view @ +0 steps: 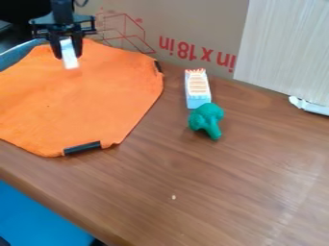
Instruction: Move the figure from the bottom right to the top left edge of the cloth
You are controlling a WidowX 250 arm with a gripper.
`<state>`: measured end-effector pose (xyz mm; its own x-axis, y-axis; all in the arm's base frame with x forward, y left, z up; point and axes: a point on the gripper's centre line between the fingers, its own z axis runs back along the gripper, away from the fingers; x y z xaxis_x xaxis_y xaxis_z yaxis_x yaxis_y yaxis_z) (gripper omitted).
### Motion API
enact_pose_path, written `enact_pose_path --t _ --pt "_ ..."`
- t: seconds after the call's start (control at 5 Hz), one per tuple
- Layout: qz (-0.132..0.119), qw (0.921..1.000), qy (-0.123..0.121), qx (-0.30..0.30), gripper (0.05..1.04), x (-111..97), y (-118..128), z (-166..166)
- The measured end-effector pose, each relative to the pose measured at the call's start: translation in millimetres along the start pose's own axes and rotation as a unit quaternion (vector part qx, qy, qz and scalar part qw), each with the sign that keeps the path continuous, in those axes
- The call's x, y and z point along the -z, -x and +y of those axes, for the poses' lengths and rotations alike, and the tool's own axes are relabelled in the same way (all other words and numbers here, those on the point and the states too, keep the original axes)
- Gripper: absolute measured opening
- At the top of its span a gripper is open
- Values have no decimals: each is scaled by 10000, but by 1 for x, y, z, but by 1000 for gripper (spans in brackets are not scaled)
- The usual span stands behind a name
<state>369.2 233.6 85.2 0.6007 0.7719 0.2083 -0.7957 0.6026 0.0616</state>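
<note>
The black gripper [67,50] hangs over the top left part of the orange cloth [77,101], near its upper edge. Between its two fingers is a small white, block-like object [69,55], which the gripper is shut on; its lower end sticks out below the fingertips. Whether this object touches the cloth I cannot tell. Which thing the task calls the figure is not clear from its shape.
Right of the cloth, a green broccoli-shaped toy [206,119] lies just below a small white and orange box [197,89]. Cardboard [193,24] and a pale panel [283,53] stand along the back of the wooden table [212,192].
</note>
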Motion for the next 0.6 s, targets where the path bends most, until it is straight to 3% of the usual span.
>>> enact_pose_path --t 0.6 --pt "-34 9997 -135 -225 422 10 -17 4"
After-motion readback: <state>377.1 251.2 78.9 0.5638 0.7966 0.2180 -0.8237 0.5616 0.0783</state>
